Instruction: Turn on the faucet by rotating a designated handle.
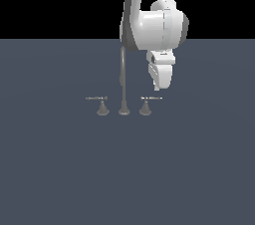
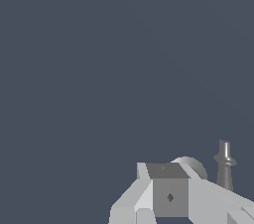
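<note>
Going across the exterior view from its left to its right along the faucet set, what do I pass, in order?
Duller lever handle → tall spout → glinting lever handle, with the gripper hanging just above its lever.

On the counter (image 1: 60, 169), the spout (image 1: 123, 82) stands between two levers; the handle (image 1: 151, 98) lies on the exterior view's right, below the tool (image 1: 157, 88).
</note>
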`<state>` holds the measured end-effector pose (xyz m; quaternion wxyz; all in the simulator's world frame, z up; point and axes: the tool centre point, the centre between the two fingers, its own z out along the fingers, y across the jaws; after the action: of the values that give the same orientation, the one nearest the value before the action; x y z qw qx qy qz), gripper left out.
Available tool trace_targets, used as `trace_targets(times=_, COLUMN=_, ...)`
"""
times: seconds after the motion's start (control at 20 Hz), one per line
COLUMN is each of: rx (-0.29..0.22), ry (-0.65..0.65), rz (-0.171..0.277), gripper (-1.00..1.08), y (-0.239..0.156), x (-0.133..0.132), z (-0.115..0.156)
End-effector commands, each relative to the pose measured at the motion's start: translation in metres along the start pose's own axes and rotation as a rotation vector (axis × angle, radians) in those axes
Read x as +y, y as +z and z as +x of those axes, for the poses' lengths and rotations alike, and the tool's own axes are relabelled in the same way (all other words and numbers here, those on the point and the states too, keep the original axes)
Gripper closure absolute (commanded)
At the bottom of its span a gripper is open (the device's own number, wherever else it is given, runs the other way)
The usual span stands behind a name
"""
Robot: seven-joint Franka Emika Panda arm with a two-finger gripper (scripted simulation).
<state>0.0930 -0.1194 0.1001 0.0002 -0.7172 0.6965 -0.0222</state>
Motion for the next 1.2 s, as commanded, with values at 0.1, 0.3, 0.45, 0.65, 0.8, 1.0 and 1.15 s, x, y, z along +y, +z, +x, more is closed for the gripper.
trace_targets(times=0.1, rx=-0.030, ry=0.022, rz=-0.032, gripper=1.08, y=0.034, x=0.008, z=-0.010)
trace_targets(times=0.3, rx=-0.031, ry=0.024, rz=-0.032, gripper=1.08, y=0.035, x=0.008, z=-0.010)
trace_targets(times=0.45, rx=-0.031, ry=0.024, rz=-0.032, gripper=1.08, y=0.035, x=0.011, z=-0.009)
trace_targets(times=0.65, rx=-0.031, ry=0.024, rz=-0.032, gripper=1.08, y=0.034, x=0.022, z=-0.004)
trace_targets(times=0.8, rx=-0.031, ry=0.024, rz=-0.032, gripper=1.08, y=0.034, x=0.031, z=0.000)
trace_targets(times=1.0, rx=-0.031, ry=0.024, rz=-0.032, gripper=1.08, y=0.034, x=0.043, z=0.005)
trace_targets(times=1.15, rx=-0.033, ry=0.021, rz=-0.014, gripper=1.08, y=0.030, x=0.035, z=0.002)
